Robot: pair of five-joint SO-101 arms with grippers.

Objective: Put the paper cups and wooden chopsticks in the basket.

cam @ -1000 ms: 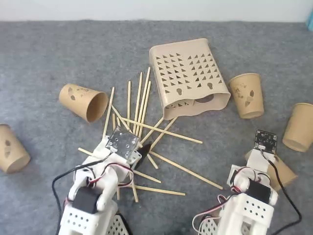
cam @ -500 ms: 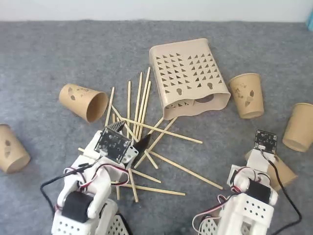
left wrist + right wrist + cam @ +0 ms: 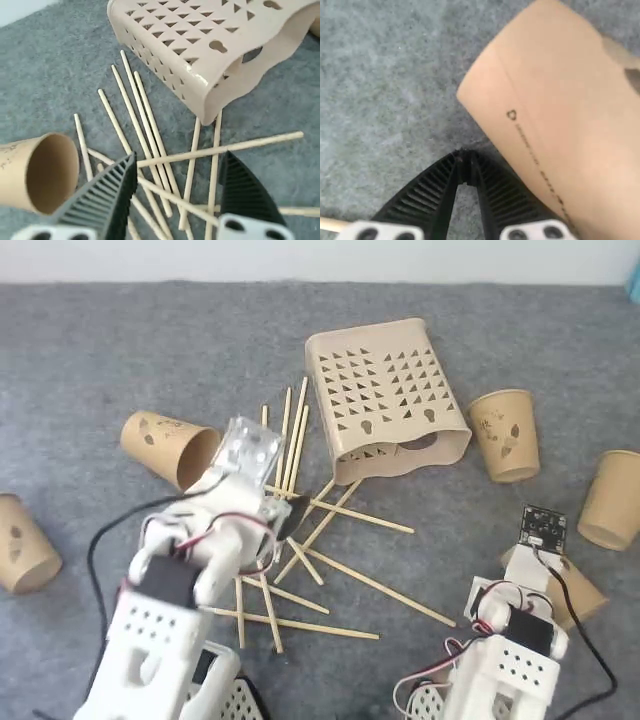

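beige basket (image 3: 385, 390) with triangle cutouts, tan paper cups (image 3: 158, 437) with brown marks, pale wooden chopsticks (image 3: 340, 509), grey table (image 3: 100, 340).

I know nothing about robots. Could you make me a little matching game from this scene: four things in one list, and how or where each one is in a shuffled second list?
Things:
1. left gripper
2. right gripper
3. basket
4. wooden chopsticks

States:
A. shut, beside a paper cup
B. open, above crossed sticks
C. tipped on its side, perforated wall facing up
D. scattered over the grey carpet

Pairs: 1-B, 2-A, 3-C, 4-D
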